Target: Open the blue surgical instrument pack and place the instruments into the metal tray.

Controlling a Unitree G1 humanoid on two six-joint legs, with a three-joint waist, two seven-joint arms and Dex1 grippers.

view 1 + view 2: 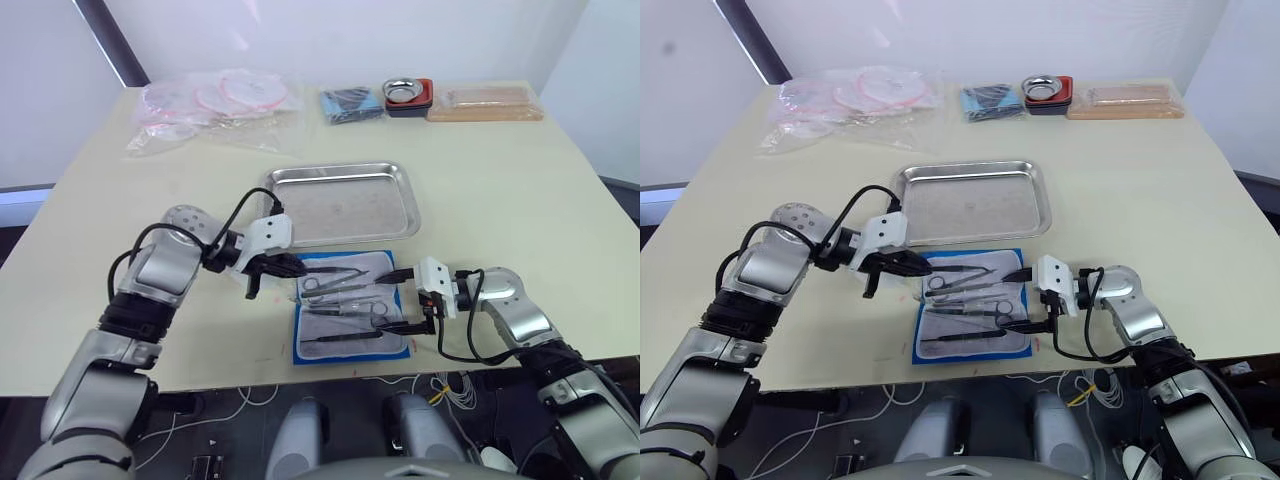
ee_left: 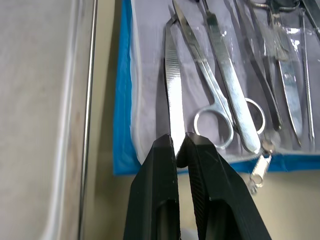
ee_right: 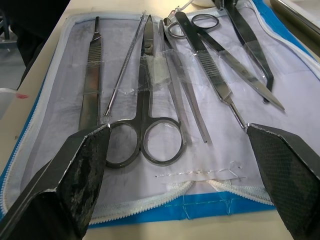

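Left claw (image 2: 179, 150) pinches tweezers (image 2: 172, 95) on the opened pack (image 1: 350, 305), centre frame; right claw (image 3: 180, 150) hovers wide open, holding nothing.

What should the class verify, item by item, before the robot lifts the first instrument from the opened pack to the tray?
1. Blue surgical instrument pack lies open flat on the table: ok.
2. Left hand is shut on the end of the tweezers: ok.
3. The tweezers are free of their clear sleeve: cannot tell.
4. Metal tray has bare floor to receive them, beside the pack's far edge: ok.
5. Right hand is open at the pack's near-right edge, holding nothing: ok.
6. The ring-handled scissors and other instruments stay tucked in the sleeves, apart from the grasp: ok.
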